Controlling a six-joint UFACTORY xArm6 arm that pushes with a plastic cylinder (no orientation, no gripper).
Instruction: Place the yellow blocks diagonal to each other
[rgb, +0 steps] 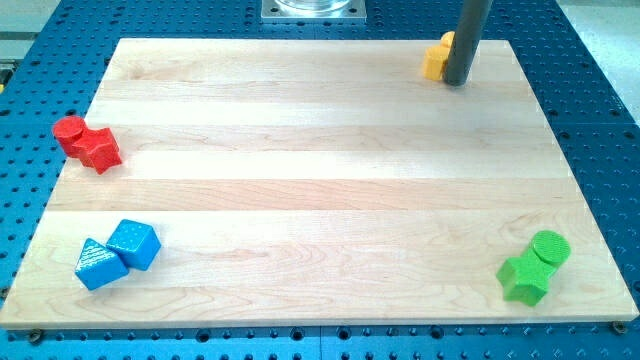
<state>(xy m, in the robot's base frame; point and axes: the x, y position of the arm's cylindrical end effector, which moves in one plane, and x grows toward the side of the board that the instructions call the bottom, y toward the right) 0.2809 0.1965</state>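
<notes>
The yellow blocks (437, 57) sit close together at the board's top right; the rod hides part of them and the shape of the front one cannot be made out, but a round block shows just behind it. My tip (456, 81) rests on the board right against their right side, at the view's top right.
A red cylinder (69, 132) and a red star-like block (101, 149) touch at the left edge. A blue cube (135, 243) and a blue triangular block (98, 265) lie at the bottom left. A green cylinder (550, 248) and a green star-like block (524, 277) lie at the bottom right. The wooden board (320, 180) lies on a blue perforated table.
</notes>
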